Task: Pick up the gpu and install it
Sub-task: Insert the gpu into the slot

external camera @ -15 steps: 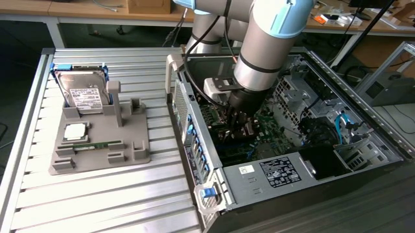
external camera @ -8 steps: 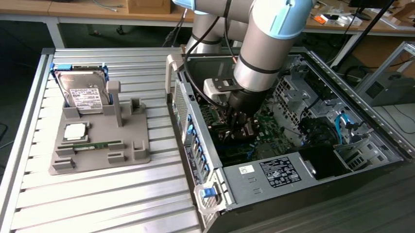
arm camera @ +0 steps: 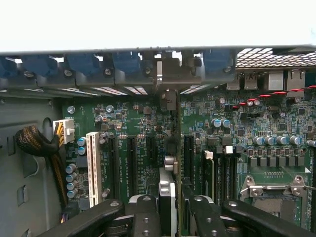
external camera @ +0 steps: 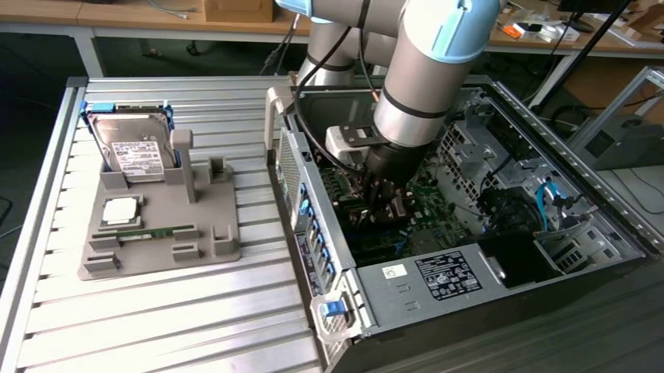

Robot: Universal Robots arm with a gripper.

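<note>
From the outside camera, you see the arm reaching down into the open computer case (external camera: 581, 256), its gripper (external camera: 379, 203) low over the green motherboard (external camera: 415, 233), with the card (external camera: 365, 203) a dark sliver between the fingers; on the exterior view's left the grey parts holder (external camera: 155, 233) carries the hard drive (external camera: 133, 151) and the memory stick (external camera: 145, 231), and its upright card stand is vacant. You are, by the look of it, in the install step: the card is picked up and brought over the board. From the wrist camera, you look down the card (arm camera: 168, 197) edge-on, clamped between the two black fingers (arm camera: 148, 217), standing upright with its metal bracket end toward the rear slot openings (arm camera: 170, 74). It hangs among the black expansion slots (arm camera: 188, 150); whether it has met one, you cannot tell. The next move calls for edge aligned to slot, bracket aligned to opening, and a straight, even press.
</note>
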